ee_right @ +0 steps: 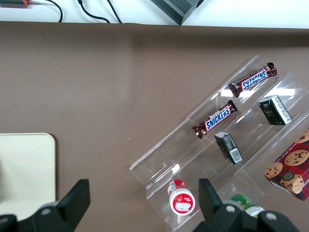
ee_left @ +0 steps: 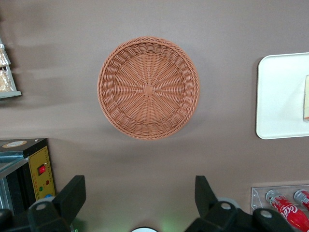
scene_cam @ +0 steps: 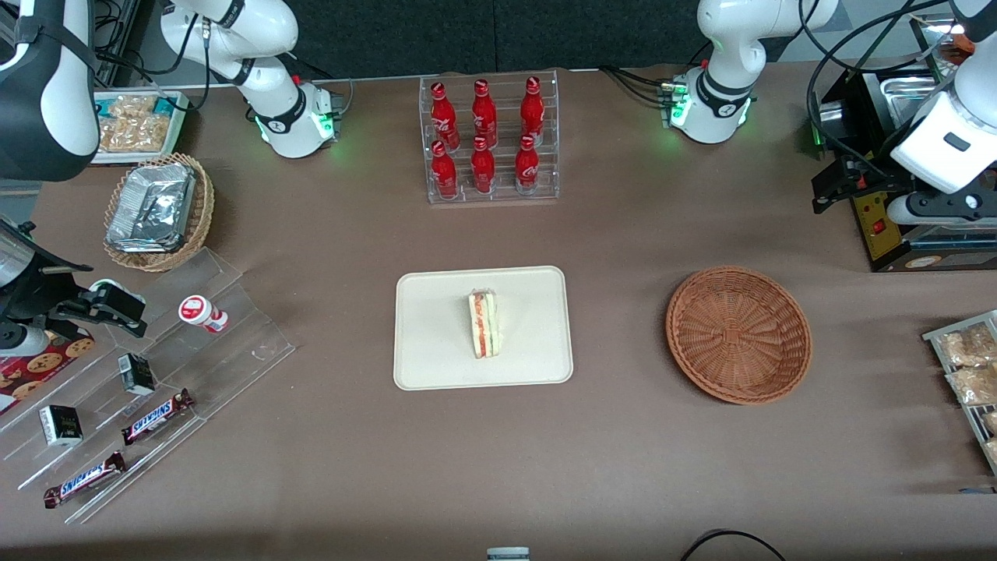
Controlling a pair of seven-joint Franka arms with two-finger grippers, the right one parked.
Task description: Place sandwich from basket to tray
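Observation:
The sandwich (scene_cam: 484, 323) lies on the cream tray (scene_cam: 436, 351), near its middle, filling stripe facing up. In the left wrist view only its pale edge (ee_left: 306, 99) shows on the tray (ee_left: 280, 96). The reddish-brown wicker basket (scene_cam: 738, 335) sits empty beside the tray, toward the working arm's end of the table. The wrist view looks straight down into the basket (ee_left: 148, 88). My gripper (scene_cam: 841, 187) hangs high above the table, farther from the front camera than the basket. The gripper (ee_left: 139, 182) is open, with nothing between its fingers.
A clear stand of red bottles (scene_cam: 491, 140) stands farther back than the tray. A black box with a yellow panel (scene_cam: 896, 226) sits close under my gripper. A rack of snack packets (scene_cam: 966, 366) lies at the working arm's end. A tiered acrylic stand (scene_cam: 156, 366) and a tan basket of foil trays (scene_cam: 156, 210) are at the parked arm's end.

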